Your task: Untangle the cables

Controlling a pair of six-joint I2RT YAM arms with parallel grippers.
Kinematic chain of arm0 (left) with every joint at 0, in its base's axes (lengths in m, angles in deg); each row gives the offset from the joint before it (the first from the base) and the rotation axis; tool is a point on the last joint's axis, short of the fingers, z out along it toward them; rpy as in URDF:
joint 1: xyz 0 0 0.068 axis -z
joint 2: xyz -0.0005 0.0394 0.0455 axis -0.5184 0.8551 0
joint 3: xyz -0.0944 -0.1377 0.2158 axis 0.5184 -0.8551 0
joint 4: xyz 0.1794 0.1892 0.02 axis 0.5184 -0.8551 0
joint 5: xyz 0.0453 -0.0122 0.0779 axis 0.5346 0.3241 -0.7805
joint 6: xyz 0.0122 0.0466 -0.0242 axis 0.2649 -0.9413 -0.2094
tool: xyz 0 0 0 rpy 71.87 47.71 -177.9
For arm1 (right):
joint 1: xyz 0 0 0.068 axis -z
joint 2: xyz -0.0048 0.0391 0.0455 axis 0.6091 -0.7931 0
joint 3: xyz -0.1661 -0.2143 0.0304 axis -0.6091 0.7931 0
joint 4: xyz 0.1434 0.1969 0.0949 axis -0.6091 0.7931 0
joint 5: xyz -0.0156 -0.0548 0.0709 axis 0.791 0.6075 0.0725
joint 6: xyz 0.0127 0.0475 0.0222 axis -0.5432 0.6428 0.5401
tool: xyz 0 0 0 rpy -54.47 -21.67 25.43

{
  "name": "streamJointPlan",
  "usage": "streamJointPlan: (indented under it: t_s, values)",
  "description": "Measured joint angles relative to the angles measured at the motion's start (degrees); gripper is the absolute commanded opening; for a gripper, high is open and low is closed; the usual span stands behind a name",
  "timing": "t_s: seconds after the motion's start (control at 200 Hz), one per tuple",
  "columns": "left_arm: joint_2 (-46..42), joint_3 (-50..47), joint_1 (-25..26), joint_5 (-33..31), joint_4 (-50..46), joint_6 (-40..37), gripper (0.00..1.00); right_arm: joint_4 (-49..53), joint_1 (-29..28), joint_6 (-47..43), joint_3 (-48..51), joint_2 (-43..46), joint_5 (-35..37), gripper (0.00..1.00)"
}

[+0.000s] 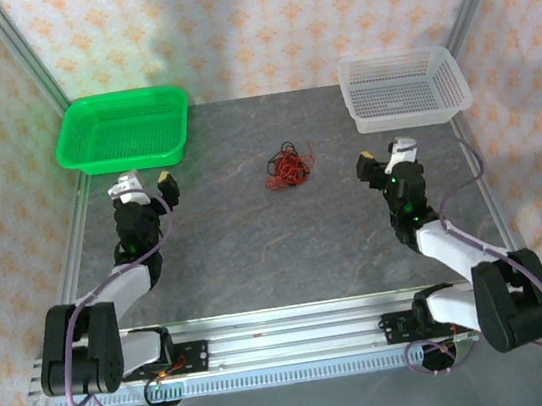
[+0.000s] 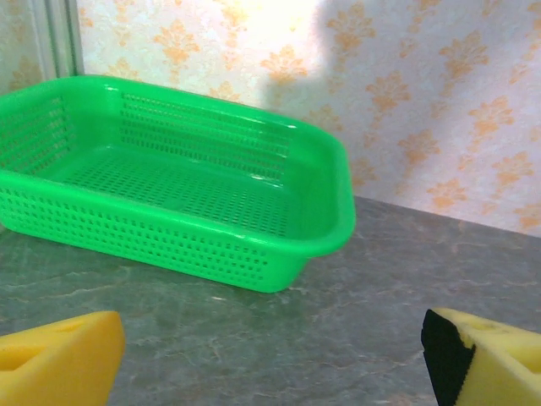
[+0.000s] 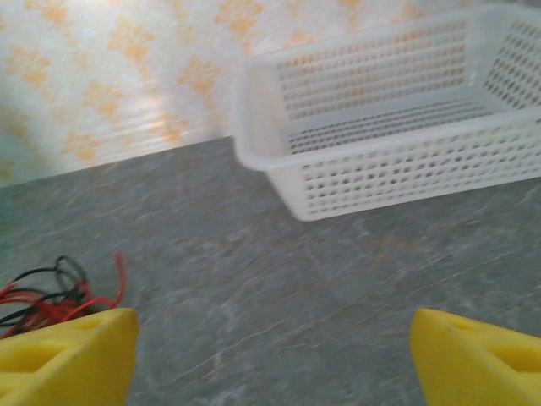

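A grey, stone-patterned table (image 1: 258, 255) fills the floor of a booth walled with pale wallpaper (image 1: 256, 23) printed in orange motifs, and a metal rail (image 1: 289, 334) runs along the near edge where both arms are bolted. At the far left corner sits a green basket (image 1: 123, 131), its perforated floor bare; from the left wrist it shows close up (image 2: 169, 186), against the wall. At the far right corner sits a white basket (image 1: 403, 88), also bare inside, and the right wrist camera shows it ahead and to the right (image 3: 389, 161). The left arm (image 1: 112, 296) folds up from its base and reaches forward just short of the green basket; the right arm (image 1: 449, 249) mirrors it near the white one. The left gripper (image 1: 148, 186) has its yellow fingers (image 2: 59, 359) spread wide with nothing between them, and the right gripper (image 1: 383, 156) is likewise spread, holding nothing. The cables (image 1: 288, 168), a small red and black tangle, lie on the table between the two grippers, apart from both, and appear at the lower left of the right wrist view (image 3: 59, 292).
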Motion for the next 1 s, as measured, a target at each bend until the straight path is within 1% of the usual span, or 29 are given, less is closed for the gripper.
streamJointPlan:
  t_s: [0.065,0.14,0.3,0.465,0.601,0.716,0.801,0.906,1.001]
  values:
    - [-1.49,0.63,0.26,1.81,-2.25,1.88,0.92,5.79,-0.94,1.88,-2.47,1.4,-1.36,0.84]
    - [-2.34,2.43,2.16,3.52,-4.83,3.78,0.92,11.8,-1.64,4.48,-5.81,2.12,-3.1,0.84]
    - [-0.79,9.9,12.07,5.81,-11.72,5.29,0.94,23.06,-1.88,10.97,-12.09,2.08,-7.52,0.84]
    - [8.26,23.04,22.6,7.04,-20.92,5.2,0.95,30.77,-1.9,16.63,-15.3,-0.13,-13.05,0.84]
    - [18.84,36.0,28.94,7.06,-29.55,4.15,0.99,34.82,-1.9,19.19,-15.32,-0.42,-15.96,0.84]
    - [28.61,47.84,30.97,7.37,-36.81,2.89,0.99,37.48,-1.9,19.76,-15.32,0.04,-17.07,0.84]
    - [35.54,56.13,31.26,8.02,-42.03,1.49,0.99,39.39,-1.9,19.71,-15.3,1.22,-17.64,0.88]
    - [43.34,64.37,31.63,8.39,-47.23,-0.09,0.99,40.81,-1.9,19.69,-15.1,3.56,-17.81,0.91]
    - [49.2,69.64,32.04,8.33,-51.52,-1.33,0.99,41.86,-1.9,19.69,-14.53,5.9,-17.81,0.92]
